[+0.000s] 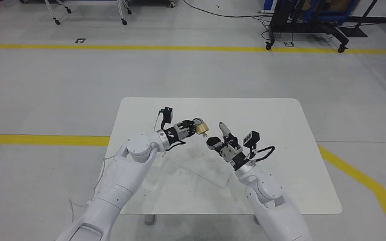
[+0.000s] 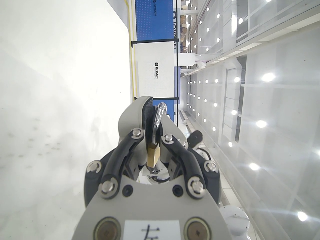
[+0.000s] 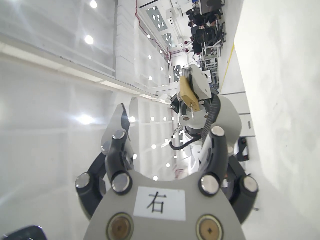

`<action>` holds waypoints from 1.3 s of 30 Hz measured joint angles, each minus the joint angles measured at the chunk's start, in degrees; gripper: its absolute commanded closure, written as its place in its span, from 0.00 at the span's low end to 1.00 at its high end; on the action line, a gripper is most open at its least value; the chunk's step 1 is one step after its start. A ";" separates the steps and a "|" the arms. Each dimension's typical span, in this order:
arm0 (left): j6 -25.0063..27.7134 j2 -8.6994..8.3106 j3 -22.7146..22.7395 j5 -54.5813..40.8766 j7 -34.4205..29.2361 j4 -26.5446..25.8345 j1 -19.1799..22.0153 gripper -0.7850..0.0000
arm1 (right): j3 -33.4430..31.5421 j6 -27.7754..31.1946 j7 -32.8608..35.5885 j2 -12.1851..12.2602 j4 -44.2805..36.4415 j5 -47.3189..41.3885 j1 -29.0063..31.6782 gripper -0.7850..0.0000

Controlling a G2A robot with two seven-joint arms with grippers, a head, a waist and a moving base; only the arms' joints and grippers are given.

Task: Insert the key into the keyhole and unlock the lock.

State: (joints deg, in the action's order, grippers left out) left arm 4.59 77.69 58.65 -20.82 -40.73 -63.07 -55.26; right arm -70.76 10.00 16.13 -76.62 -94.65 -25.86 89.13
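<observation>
White table underneath; left fingers clamp lock; right fingers spread.

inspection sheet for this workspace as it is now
surface: white table, faint marks
job's things: lock held off the table by its shackle; key seems to sit in the keyhole
clutter: nothing seen
grippers: left gripper shut on lock; right gripper open, near the key, holding nothing
cables: wrist cable on the right arm; floor cable
surroundings: yellow floor lines, racks, dark cart
</observation>
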 measured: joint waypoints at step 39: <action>3.93 0.09 1.35 -2.21 -2.78 -0.11 -0.87 1.00 | 3.14 -4.91 4.63 -1.22 4.82 -18.78 -2.48 0.65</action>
State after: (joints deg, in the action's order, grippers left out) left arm 8.53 77.78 60.00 -23.04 -43.52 -63.18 -56.13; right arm -67.63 5.09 20.75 -77.84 -89.83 -44.64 86.65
